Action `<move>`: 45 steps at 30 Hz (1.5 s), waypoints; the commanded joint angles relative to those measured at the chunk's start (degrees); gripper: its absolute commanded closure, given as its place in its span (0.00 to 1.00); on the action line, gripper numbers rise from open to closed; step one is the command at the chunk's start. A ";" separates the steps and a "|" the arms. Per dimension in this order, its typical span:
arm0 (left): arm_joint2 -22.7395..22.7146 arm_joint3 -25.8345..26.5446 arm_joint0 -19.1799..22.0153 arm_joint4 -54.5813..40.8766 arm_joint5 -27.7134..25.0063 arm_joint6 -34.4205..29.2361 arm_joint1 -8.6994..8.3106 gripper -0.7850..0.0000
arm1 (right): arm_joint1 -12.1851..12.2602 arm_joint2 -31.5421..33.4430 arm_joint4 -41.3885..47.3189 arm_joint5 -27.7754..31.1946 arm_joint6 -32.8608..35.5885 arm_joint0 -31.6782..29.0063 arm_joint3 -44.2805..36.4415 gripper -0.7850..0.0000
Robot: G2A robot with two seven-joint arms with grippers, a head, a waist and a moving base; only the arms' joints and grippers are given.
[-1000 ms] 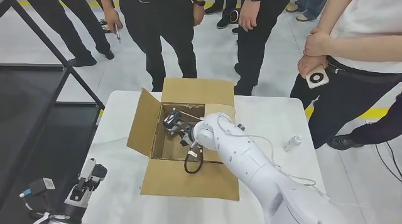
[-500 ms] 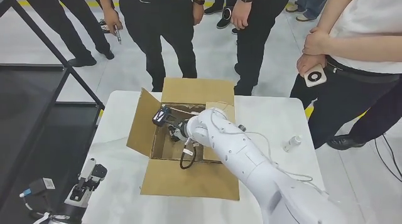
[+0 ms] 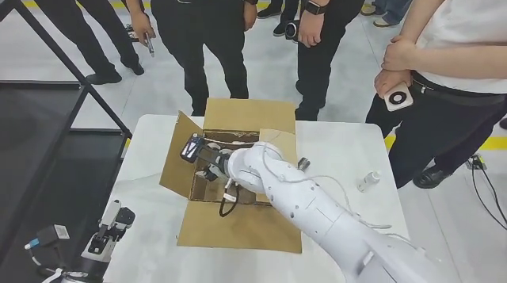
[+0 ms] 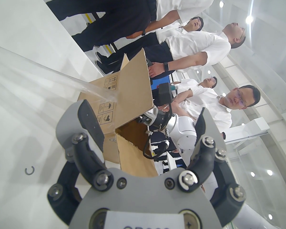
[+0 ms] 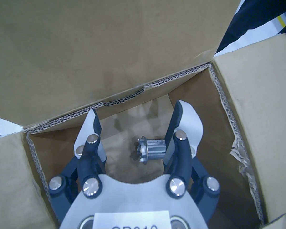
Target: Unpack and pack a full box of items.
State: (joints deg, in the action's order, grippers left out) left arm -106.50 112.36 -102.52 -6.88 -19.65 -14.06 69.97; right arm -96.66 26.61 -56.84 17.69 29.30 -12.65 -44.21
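Observation:
An open cardboard box (image 3: 249, 114) stands in the middle of the white table (image 3: 348, 144). My right arm comes in from the near right, and its gripper (image 3: 207, 174) hangs inside the box by the left wall. In the right wrist view this gripper (image 5: 136, 113) is open above the box floor (image 5: 124, 125). A small metal splined hub (image 5: 150, 152) lies on that floor, close beside one finger (image 5: 175, 125). My left gripper (image 4: 145, 110) is open and holds nothing; it sits low at the table's near left edge (image 3: 117, 218), facing the box (image 4: 131, 89).
A small metal part (image 3: 303, 162) lies just right of the box, and a small pale bottle-like item (image 3: 368, 180) lies farther right. All box flaps but the right one are folded outward. Several people stand around the far side of the table. A black frame (image 3: 79, 101) stands at the left.
My right arm has swung left inside the box, carrying its gripper from the box's middle toward the left wall. The left arm has stayed where it was.

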 commanded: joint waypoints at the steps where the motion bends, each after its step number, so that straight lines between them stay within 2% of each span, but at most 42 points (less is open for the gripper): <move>1: 0.00 0.00 0.00 0.00 0.00 0.00 0.00 0.00 | 1.92 1.88 -2.42 -2.24 2.25 -2.06 -6.55 0.26; 5: 0.00 0.00 0.00 0.00 0.00 0.00 0.00 0.00 | 6.35 7.29 -8.54 -5.33 8.53 -8.32 -21.21 0.23; 6: 0.00 0.00 0.00 0.00 0.00 0.00 0.00 0.00 | 7.40 8.90 -9.97 -5.65 10.06 -10.20 -24.90 0.19; 7: 0.00 0.00 0.00 0.00 0.00 0.00 0.00 0.00 | 8.38 10.49 -11.30 -5.78 11.58 -12.14 -28.34 0.02; 9: 0.00 0.00 0.00 0.00 0.00 0.00 0.00 0.00 | 9.98 13.42 -13.30 -5.32 14.52 -15.73 -34.19 0.00; 23: 0.00 0.00 0.00 0.00 0.00 0.00 0.00 0.00 | 10.26 14.03 -13.84 -5.44 14.48 -16.69 -35.04 0.00; 26: 0.00 0.00 0.00 0.00 0.00 0.00 0.00 0.00 | 11.09 16.01 -16.84 -5.02 12.45 -18.92 -38.32 0.00; 32: 0.00 0.00 0.00 0.00 0.00 0.00 0.00 0.00 | 13.86 21.56 -23.88 0.23 11.72 -26.72 -50.39 0.00; 38: 0.00 0.00 0.00 0.00 0.00 0.00 0.00 0.00 | 17.01 30.35 -30.01 6.89 10.14 -37.20 -62.04 0.00; 45: 0.00 0.00 0.00 0.00 0.00 0.00 0.00 0.00 | 19.99 43.34 -31.36 17.23 5.33 -46.06 -67.07 0.00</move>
State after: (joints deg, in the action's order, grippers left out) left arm -106.50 112.36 -102.52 -6.88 -19.65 -14.06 69.97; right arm -76.98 67.80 -88.37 33.55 35.52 -57.85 -111.25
